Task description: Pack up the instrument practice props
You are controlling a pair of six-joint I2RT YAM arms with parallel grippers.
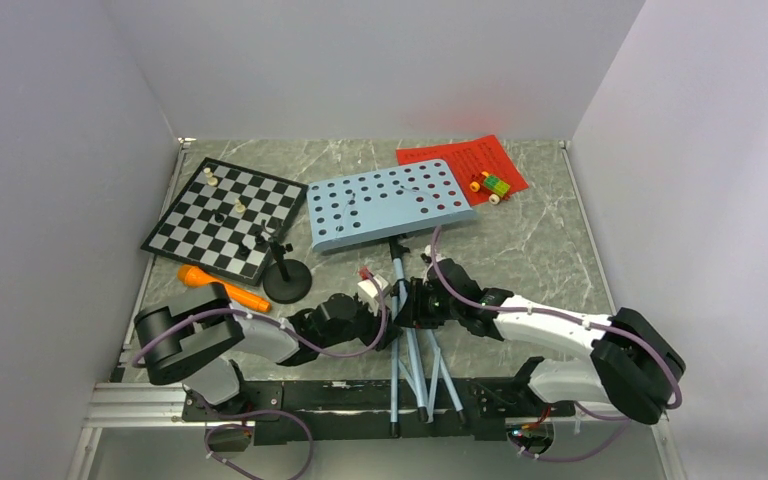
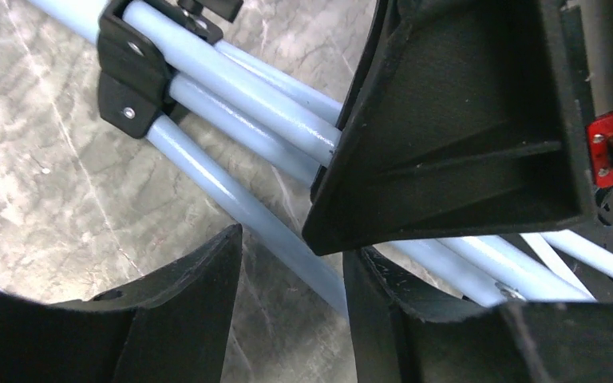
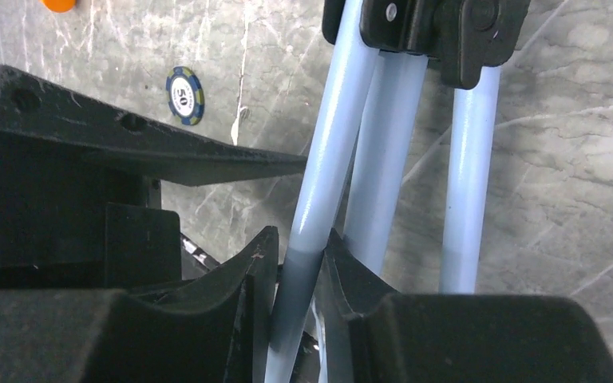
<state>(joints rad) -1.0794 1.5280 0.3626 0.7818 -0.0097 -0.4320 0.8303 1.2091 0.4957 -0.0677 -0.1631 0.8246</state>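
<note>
The music stand [image 1: 390,203] lies along the middle of the table [image 1: 550,240], with its legs toward my bases. My right gripper [image 3: 297,247] pinches one blue leg. My left gripper [image 2: 291,249] is spread, straddling another.

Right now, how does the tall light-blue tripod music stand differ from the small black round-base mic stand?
The light-blue tripod music stand is far longer than the black round-base mic stand. The music stand ends in thin tube legs; the mic stand sits on one flat disc. The right gripper clamps a music stand tube; the mic stand stands untouched. Both are empty.
</note>
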